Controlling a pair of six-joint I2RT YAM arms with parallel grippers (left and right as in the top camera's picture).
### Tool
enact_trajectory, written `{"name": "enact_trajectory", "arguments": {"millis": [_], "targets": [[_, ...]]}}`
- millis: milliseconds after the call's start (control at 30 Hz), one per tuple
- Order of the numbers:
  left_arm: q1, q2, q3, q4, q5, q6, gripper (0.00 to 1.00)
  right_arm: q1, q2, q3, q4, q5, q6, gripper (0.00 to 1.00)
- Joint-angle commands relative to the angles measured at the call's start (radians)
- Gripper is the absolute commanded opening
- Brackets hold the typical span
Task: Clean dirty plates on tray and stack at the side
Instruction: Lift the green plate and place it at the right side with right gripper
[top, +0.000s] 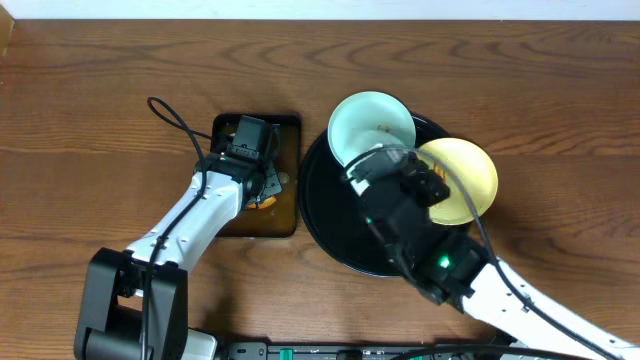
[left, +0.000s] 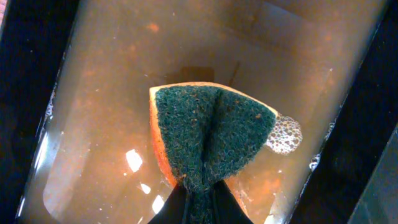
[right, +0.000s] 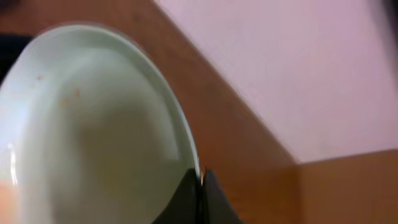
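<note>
My right gripper (top: 372, 160) is shut on the rim of a pale mint-blue plate (top: 371, 125) and holds it tilted above the far edge of the round black tray (top: 330, 215). In the right wrist view the plate (right: 93, 130) fills the left side, with a few small orange specks, and the fingers (right: 200, 180) pinch its rim. A pale yellow plate (top: 467, 175) lies on the tray's right side. My left gripper (left: 200, 202) is shut on an orange sponge with a green scouring face (left: 208, 134), held over the brown water. A third plate is not in view.
The rectangular black pan (top: 285, 215) with brownish water (left: 124, 81) stands just left of the tray, with my left arm over it. Foam bubbles (left: 285, 134) float beside the sponge. The brown wooden table (top: 90, 110) extends on all sides.
</note>
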Motion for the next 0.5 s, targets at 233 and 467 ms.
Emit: {"name": "enact_trajectory", "arguments": {"millis": [233,467], "targets": [[0.006,-0.004,0.014,-0.002,-0.001,0.018,0.08,0.036,-0.013,0.019,0.105,0.166,-0.193,0.01],[0.006,-0.004,0.014,-0.002,-0.001,0.017,0.08,-0.183,-0.012,0.019,-0.049,0.034,0.273,0.01]]}}
